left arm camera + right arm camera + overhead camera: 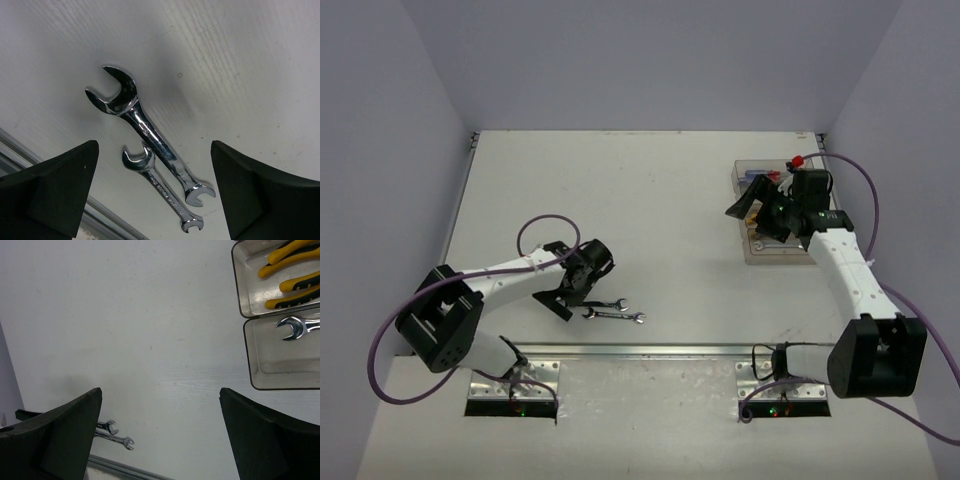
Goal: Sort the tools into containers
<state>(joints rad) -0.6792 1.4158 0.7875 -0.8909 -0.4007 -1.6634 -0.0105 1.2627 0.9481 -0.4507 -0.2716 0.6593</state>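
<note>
Though poised close over the table [650,200] near its front edge, gripped nothing with the left gripper [154,147]: jaws spread wide, with the larger wrench [150,132] and the smaller wrench [161,192] lying flat between the fingers, side by side and very nearly touching, untouched by either pad. Held nothing in the right gripper [160,390] either: jaws fully apart, hung by the containers [248,357] at the far right. Showed yellow-handled pliers [290,267] in one bin and a lone binned wrench [296,327] in the next. Counted only the two wrenches outside the bins in the overhead view. Judged the step as the pick-up of those last two. Called next for centring on one shank, dropping to the tabletop and closing across thin flat steel; risked snagging both or nudging one away, given how close they lay. Afterwards, probably needed a carry across to the wrench bin.
</note>
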